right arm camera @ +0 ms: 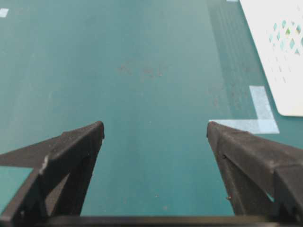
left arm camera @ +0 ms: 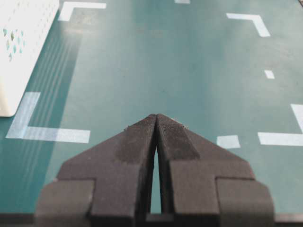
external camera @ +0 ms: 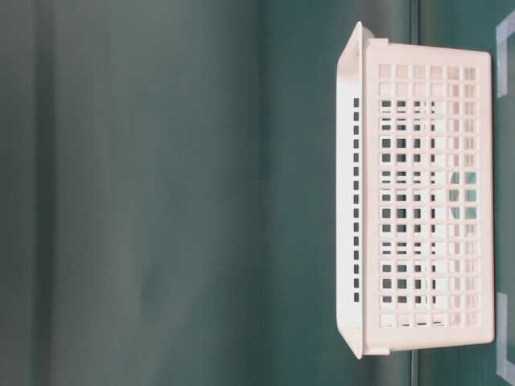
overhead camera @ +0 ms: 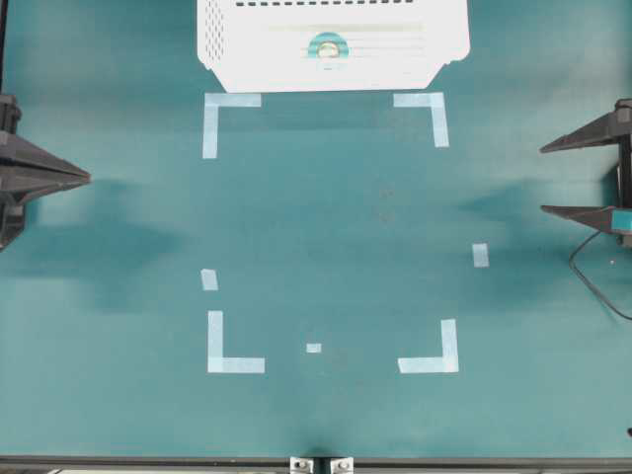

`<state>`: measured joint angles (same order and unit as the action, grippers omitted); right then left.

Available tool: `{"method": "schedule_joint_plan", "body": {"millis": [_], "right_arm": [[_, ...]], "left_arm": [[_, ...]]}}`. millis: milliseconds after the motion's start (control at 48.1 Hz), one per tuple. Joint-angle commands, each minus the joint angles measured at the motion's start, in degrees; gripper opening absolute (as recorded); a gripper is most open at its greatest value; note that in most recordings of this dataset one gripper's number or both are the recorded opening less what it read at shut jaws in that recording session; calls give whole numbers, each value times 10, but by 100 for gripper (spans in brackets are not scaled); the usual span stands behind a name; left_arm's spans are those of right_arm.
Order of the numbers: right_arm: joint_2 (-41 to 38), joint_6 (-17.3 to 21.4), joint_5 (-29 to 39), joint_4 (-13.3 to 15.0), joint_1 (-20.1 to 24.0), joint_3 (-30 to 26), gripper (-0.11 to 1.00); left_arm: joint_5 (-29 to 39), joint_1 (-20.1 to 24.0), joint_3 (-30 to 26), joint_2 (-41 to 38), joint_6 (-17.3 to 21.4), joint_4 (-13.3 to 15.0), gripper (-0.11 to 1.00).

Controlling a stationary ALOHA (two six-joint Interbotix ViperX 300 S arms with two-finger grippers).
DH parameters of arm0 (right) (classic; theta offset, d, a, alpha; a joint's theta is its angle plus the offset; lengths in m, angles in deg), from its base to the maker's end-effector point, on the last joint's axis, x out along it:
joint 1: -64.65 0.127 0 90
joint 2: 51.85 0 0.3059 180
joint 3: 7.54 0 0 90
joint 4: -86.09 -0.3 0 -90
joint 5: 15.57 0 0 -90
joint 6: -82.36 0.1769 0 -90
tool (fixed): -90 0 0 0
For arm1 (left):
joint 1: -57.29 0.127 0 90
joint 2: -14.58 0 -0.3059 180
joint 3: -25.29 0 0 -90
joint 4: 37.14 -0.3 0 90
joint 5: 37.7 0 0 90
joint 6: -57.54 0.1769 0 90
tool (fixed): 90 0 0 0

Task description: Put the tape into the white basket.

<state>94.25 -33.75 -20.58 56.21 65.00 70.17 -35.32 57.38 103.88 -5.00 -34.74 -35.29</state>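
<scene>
White basket (overhead camera: pixel 237 49) sits at the far edge of the table (overhead camera: pixel 336 227), middle of the overhead view, long axis running left-right. Tape (overhead camera: pixel 329 46) already lies inside it, flat on the slatted bottom, roughly mid-basket, hole facing up. So task looks done by my read; nothing left to carry.

My right gripper (overhead camera: pixel 583 178) is at the right edge, well apart from the basket, jaws spread wide, nothing between them. My left gripper (overhead camera: pixel 84 178) is at the left edge, fingers pressed together tip to tip, empty.

Tape lies far and inward from both; neither side clearly nearer. Pale corner marks (overhead camera: pixel 232 114) just near-side of the basket, untouched.
</scene>
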Motion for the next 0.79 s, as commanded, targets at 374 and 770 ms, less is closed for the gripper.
{"method": "schedule_joint_plan", "body": {"millis": [374,770], "right_arm": [[2,36,-3,16,1,-7,99],[3,37,-3,18,1,-7,99]], "left_arm": [[-3,1,-8,-4,2,0,-11],[-3,1,-7,-4,2,0,-11]]}}
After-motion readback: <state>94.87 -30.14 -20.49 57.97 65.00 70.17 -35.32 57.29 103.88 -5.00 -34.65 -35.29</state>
